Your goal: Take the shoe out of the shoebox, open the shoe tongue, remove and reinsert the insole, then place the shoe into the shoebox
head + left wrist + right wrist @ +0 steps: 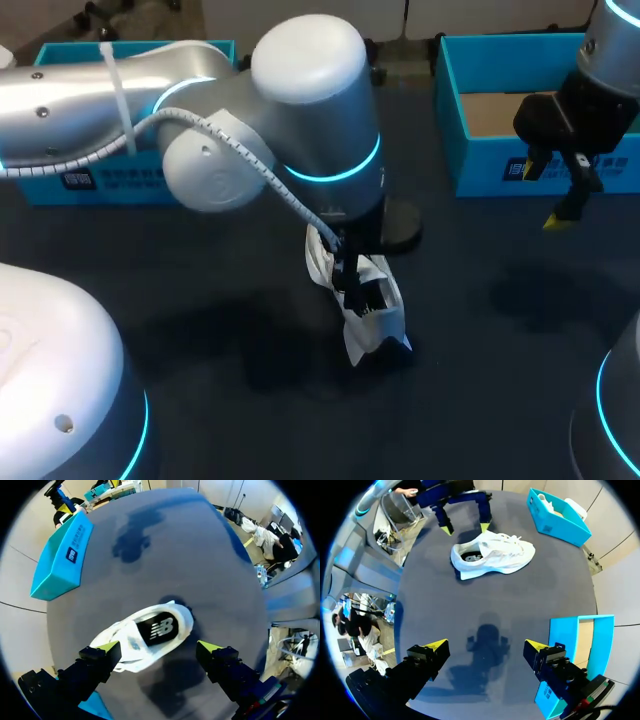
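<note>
A white shoe with a black insole lies on the dark table near the middle. My left gripper hangs open right over it, its yellow fingertips standing on either side of the shoe. I cannot tell whether they touch it. The right wrist view shows the shoe upright on its sole, far ahead of my right gripper. That gripper is open and empty above bare table, just in front of the open blue shoebox at the back right.
A second blue box stands at the back left, partly hidden behind my left arm. In the right wrist view this box holds something white. Bare table lies between the shoe and the right shoebox.
</note>
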Available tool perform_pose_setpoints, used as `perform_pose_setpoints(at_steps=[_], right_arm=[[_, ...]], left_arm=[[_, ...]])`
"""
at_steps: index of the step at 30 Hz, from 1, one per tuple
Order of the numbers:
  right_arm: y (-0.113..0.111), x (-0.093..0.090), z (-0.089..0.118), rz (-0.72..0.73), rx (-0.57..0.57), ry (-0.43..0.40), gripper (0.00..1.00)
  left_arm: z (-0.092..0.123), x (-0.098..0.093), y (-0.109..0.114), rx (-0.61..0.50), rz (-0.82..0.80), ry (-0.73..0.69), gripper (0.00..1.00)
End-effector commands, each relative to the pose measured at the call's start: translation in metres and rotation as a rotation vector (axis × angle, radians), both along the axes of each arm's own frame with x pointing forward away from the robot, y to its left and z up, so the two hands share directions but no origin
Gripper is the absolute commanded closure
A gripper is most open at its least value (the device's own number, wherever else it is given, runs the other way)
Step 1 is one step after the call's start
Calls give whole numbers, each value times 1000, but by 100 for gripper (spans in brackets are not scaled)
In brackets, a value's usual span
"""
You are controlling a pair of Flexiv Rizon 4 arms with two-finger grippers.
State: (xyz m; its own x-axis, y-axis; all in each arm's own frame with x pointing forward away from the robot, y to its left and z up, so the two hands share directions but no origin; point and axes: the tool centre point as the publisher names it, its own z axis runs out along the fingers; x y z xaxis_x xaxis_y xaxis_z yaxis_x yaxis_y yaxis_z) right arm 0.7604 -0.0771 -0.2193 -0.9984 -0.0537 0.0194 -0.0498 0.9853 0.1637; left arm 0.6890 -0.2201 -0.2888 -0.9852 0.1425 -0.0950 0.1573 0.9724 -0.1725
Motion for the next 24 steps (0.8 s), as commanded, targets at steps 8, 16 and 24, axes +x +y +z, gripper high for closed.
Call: perform_pose_setpoints(at_steps=[8, 16, 24], right_arm=[[0, 0, -1, 0, -1, 0, 0], [0, 0, -1, 0, -1, 0, 0], [0, 0, -1, 0, -1, 0, 0]], left_arm=[[-2, -17, -1, 2, 13, -15, 0], [-2, -17, -1, 2, 13, -15, 0], [-15, -36, -15, 66, 227, -17, 0]])
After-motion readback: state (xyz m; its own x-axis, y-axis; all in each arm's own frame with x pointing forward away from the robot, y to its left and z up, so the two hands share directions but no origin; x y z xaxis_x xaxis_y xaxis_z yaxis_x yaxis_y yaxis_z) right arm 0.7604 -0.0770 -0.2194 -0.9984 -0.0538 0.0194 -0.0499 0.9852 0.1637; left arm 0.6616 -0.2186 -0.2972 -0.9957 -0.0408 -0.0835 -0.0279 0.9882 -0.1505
